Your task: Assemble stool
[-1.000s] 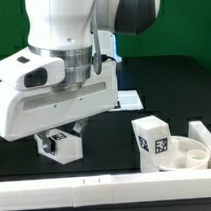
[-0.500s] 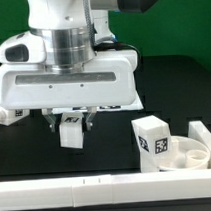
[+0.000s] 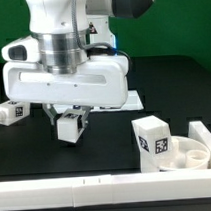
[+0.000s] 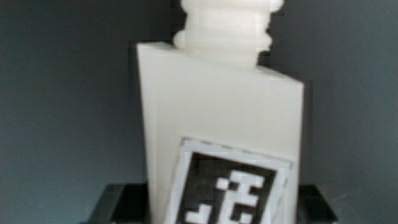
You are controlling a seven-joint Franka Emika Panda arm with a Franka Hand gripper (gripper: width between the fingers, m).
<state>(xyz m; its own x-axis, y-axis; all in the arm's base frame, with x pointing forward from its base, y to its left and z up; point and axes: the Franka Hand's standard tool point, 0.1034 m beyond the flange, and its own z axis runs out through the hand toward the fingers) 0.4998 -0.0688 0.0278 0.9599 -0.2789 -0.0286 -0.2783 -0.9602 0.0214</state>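
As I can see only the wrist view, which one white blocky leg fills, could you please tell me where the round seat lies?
Observer: The white round plastic seat lies on the black table, at the exterior view's right.
Operator: Thank you. Is anything standing by it?
Observer: A second white blocky plastic leg with a tag stands upright at its edge; I cannot tell whether it is on the seat or beside it.
Operator: Are there other loose parts?
Observer: A third such leg lies at the exterior view's far left, apart from the pincer.
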